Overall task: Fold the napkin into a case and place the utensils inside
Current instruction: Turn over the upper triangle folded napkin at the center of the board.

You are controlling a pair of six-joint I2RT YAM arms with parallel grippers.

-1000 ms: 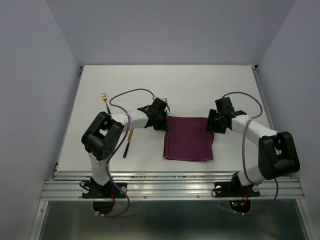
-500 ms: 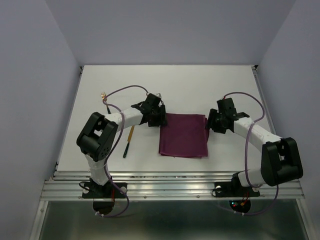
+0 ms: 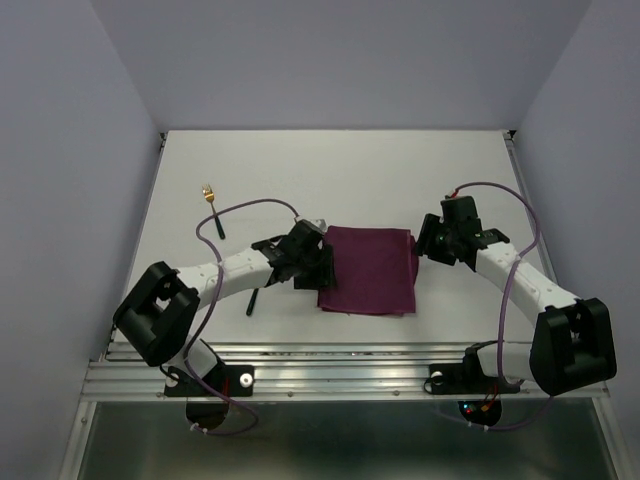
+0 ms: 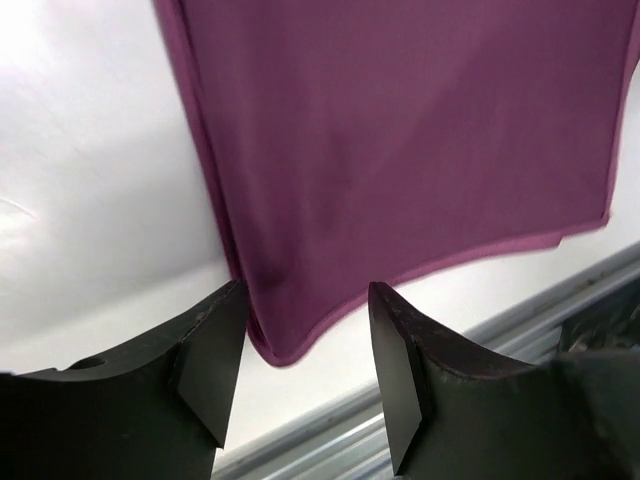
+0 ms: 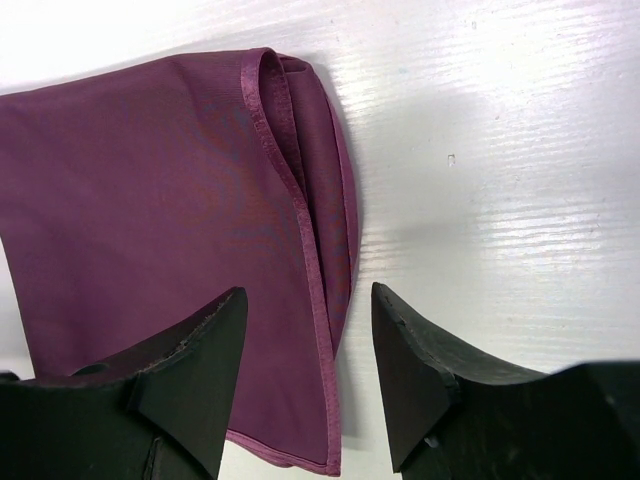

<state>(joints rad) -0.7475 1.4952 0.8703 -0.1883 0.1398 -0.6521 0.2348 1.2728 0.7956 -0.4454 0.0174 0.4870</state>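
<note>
From the top camera, the plum napkin (image 3: pixel 368 270) lies flat as a folded rectangle in the middle of the white table (image 3: pixel 350 165), and I've got one gripper on each side of it: my left gripper (image 3: pixel 320 270) right at its left edge, my right gripper (image 3: pixel 424 244) at its far right corner. The fork (image 3: pixel 212 205) sits well off to the left. The knife (image 3: pixel 252 300) is mostly tucked under my left arm, so only its dark handle shows. In the left wrist view, my fingers (image 4: pixel 213 362) are spread apart with nothing pinched. The napkin's (image 4: pixel 400 150) near corner pokes down into the gap between them, closer to the left finger, flat on the table. In the right wrist view it's a similar deal: fingers (image 5: pixel 408 372) apart, not clamped on anything. The napkin's (image 5: pixel 150 220) hemmed, layered edge runs down between them, with most of the cloth off to the left.
</note>
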